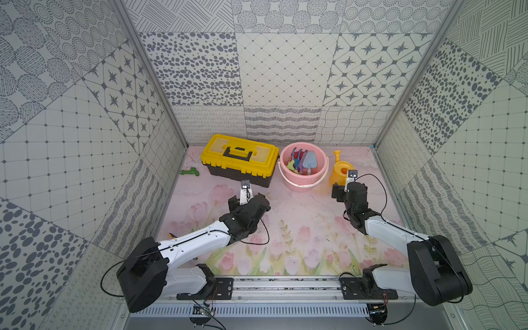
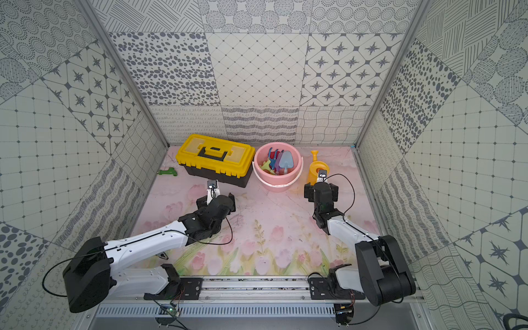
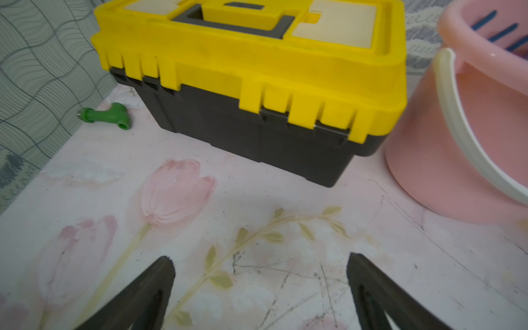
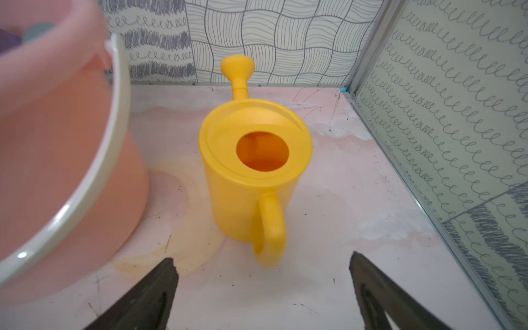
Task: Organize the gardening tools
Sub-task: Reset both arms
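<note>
The gardening tools stand together in a pink bucket (image 1: pixel 303 184) at the back: a light-blue trowel (image 1: pixel 311 163), a purple scoop (image 1: pixel 303 159), red, blue and green pieces beside them. To its right stands a yellow watering can (image 4: pixel 251 171), upright, handle toward my right gripper (image 4: pixel 263 263), which is open and empty just short of the handle. In front of the toolbox, my left gripper (image 3: pixel 261 260) hangs open over bare mat, holding nothing. In both top views the grippers (image 1: pixel 248 198) (image 1: pixel 350 188) hang raised near the back.
A yellow-lidded black toolbox (image 1: pixel 240 158) sits shut, left of the bucket. A green T-shaped plastic piece (image 1: pixel 189 172) lies by the left wall. Yellow-and-black pliers (image 1: pixel 172 235) peek out under my left arm. Patterned walls enclose three sides.
</note>
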`<state>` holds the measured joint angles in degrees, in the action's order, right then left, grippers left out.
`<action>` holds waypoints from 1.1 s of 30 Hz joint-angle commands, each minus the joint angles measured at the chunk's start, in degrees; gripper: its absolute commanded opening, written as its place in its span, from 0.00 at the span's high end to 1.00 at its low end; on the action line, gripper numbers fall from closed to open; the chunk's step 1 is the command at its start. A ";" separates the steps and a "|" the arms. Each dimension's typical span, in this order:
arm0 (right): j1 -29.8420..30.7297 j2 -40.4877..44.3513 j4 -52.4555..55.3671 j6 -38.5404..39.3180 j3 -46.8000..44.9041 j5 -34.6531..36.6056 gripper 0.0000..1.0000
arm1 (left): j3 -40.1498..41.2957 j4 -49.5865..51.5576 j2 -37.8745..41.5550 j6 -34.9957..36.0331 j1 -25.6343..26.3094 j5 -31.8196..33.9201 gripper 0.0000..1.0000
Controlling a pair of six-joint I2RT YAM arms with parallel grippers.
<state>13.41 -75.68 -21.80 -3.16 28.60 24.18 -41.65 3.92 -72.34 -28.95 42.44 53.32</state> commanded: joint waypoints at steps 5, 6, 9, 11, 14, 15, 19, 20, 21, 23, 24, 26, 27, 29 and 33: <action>-4.07 -2.85 -16.46 1.44 -5.46 -5.61 0.03 | 1.48 -9.78 -2.15 23.64 -15.90 -3.81 0.00; -4.31 -2.74 -16.85 1.79 -5.68 -7.26 0.03 | 1.66 -9.92 -2.86 22.87 -17.94 -5.43 0.00; -4.34 -2.10 -18.13 1.89 -6.76 -7.51 0.03 | 3.63 -13.23 -5.62 19.91 -23.02 -10.65 0.00; -4.50 -2.19 -21.08 2.09 -7.86 -6.44 0.03 | 5.52 -18.83 -7.84 20.71 -24.59 -13.30 0.01; -5.96 -7.08 -28.34 2.24 -8.90 -6.64 0.03 | 8.08 -28.42 -11.07 24.78 -25.69 -14.09 0.00; -6.16 -9.56 -29.82 2.43 -8.54 -7.21 0.03 | 8.69 -30.83 -11.96 25.08 -26.11 -14.53 0.00; -6.12 -13.56 -31.84 2.60 -7.82 -7.67 0.03 | 10.33 -40.44 -16.72 29.18 -27.82 -17.88 0.01; -6.30 -13.18 -30.59 2.39 -7.51 -8.15 0.03 | 10.51 -42.50 -17.78 29.84 -27.96 -17.72 0.00; -6.45 -13.65 -32.10 2.44 -7.70 -8.08 0.03 | 11.17 -44.26 -18.66 30.61 -28.07 -19.02 0.00; -6.47 -13.30 -31.21 2.43 -7.57 -8.24 0.03 | 11.19 -45.11 -19.21 30.74 -28.64 -19.82 0.01; -6.47 -13.41 -31.59 2.49 -7.59 -8.21 0.03 | 11.28 -44.14 -18.52 29.37 -29.65 -22.18 0.01; -6.44 -13.28 -31.35 2.46 -7.59 -8.18 0.03 | 13.49 -46.32 -17.09 28.19 -31.71 -26.73 0.00; -6.46 -13.38 -31.51 2.46 -7.62 -8.19 0.03 | 14.77 -47.43 -16.43 28.10 -31.95 -28.58 0.00; -6.42 -13.36 -31.42 2.50 -7.65 -8.19 0.03 | 17.41 -52.19 -15.94 29.29 -32.14 -31.12 0.01; -6.53 -13.41 -31.04 2.33 -7.30 -8.27 0.03 | 18.38 -52.52 -15.37 28.65 -34.32 -38.17 0.00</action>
<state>7.25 -89.58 -50.41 -1.04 20.73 16.47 -24.93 -37.52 -88.55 -1.89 10.20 28.01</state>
